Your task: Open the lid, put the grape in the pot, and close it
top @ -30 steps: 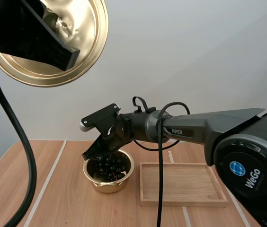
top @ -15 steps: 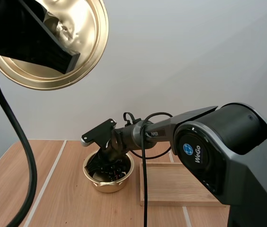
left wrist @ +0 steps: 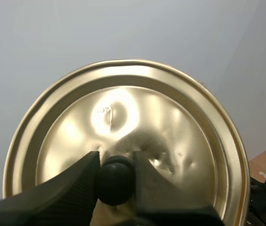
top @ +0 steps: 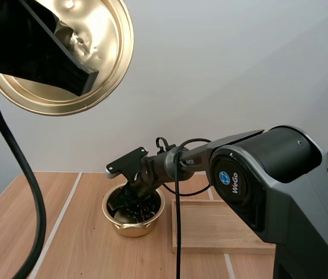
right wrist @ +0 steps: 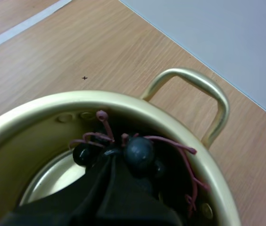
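Left gripper [left wrist: 116, 160]: the fingers [left wrist: 76, 181] are clamped on the black ball knob [left wrist: 115, 180] of the round gold metal lid [left wrist: 161, 127]. The lid is held tilted beyond the fingertips, high above the table and well apart from everything else.

Right gripper [right wrist: 112, 157]: it is lowered inside the gold metal pot [right wrist: 38, 106], and the fingers [right wrist: 128, 197] are seen drawn together with only a thin seam between them. The tips are buried in the bunch of dark purple grapes [right wrist: 139, 151], and the bunch is judged to be pinched. Grapes are seen on both sides of the tips, with reddish stems curling just past them. The bunch lies within the pot's rim. A looped handle is noted on the pot wall beyond the tips.

In the high view the pot [top: 132, 226] is seen under the right gripper [top: 130, 197], standing uncovered on the wooden table [top: 77, 244]. A pale wooden tray [top: 222, 229] lies just beside the pot, on the arm's side.
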Available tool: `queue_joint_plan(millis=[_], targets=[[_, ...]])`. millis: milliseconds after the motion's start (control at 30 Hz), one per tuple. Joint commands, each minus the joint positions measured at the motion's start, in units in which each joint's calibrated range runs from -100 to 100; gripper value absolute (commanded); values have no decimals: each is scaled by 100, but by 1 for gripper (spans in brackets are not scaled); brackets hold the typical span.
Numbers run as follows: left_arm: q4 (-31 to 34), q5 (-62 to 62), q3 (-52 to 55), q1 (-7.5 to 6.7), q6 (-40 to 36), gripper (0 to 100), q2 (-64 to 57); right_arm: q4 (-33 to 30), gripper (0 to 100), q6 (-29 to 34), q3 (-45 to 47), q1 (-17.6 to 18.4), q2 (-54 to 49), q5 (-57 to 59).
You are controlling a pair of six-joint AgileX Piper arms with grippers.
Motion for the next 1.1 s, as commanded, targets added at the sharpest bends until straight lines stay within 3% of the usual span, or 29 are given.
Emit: queue_joint_plan(millis=[0, 367, 767, 1067], targets=[[21, -25, -52, -14, -48, 0, -34, 43, 0, -19, 83, -63, -228, 596], [21, -25, -52, -14, -48, 0, -34, 204, 0, -19, 83, -49, -1288, 709], [21, 81, -52, -14, -48, 0, -34, -144, 0, -19, 83, -49, -235, -353], [21, 354, -52, -14, -48, 0, -34, -173, 0, -19, 83, -49, 343, 2]])
